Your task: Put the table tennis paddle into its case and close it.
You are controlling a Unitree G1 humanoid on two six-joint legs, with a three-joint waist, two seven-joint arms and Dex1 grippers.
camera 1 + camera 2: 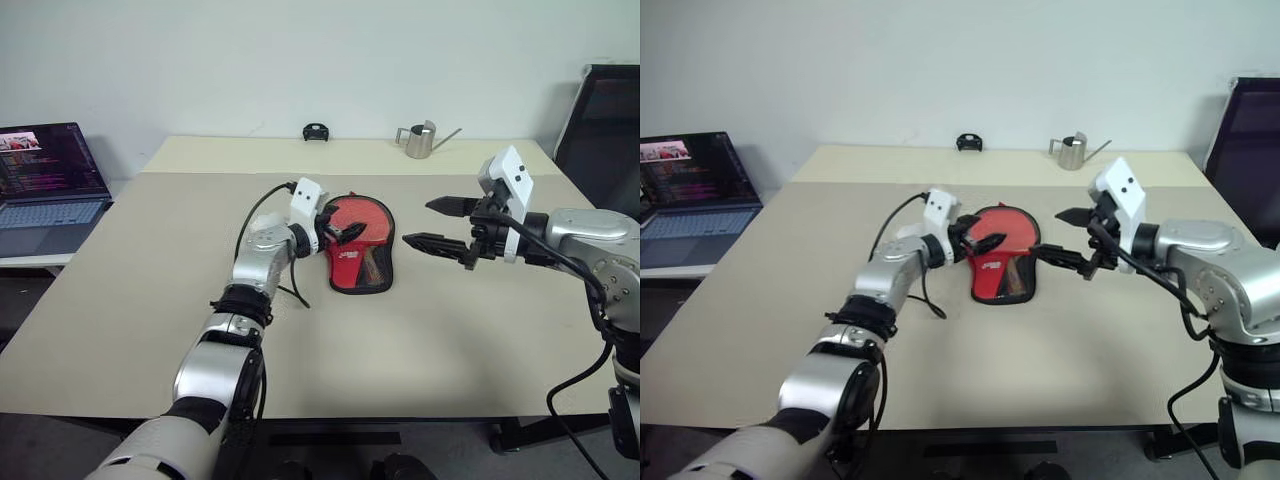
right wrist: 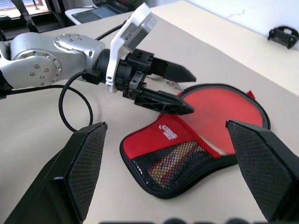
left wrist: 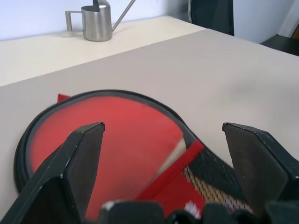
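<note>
Snagging is the main risk as I judge it: the case (image 1: 360, 255) lies flat on the bench (image 1: 120, 300) with the table tennis paddle (image 2: 219, 112) already partly inside, its red face showing in the open round end, and the left jaws (image 1: 340, 232) hover spread wide right over that end, holding nothing. A careless push there could slide the soft pouch across the smooth top or drag the paddle back out instead of seating it, and a fingertip could catch the black rim or the mesh pocket. The right jaws (image 1: 1065, 238) hang just off the right side of the case, also spread and empty, so nothing pins the pouch down. Farther off from both jaws, a plain pale wall backs the bench, with a dark chair (image 1: 600, 120) past the right jaws, an open laptop (image 1: 45, 190) well off past the left, a steel watering can (image 1: 420, 140) and a small black object (image 1: 317, 132) near the far edge.
</note>
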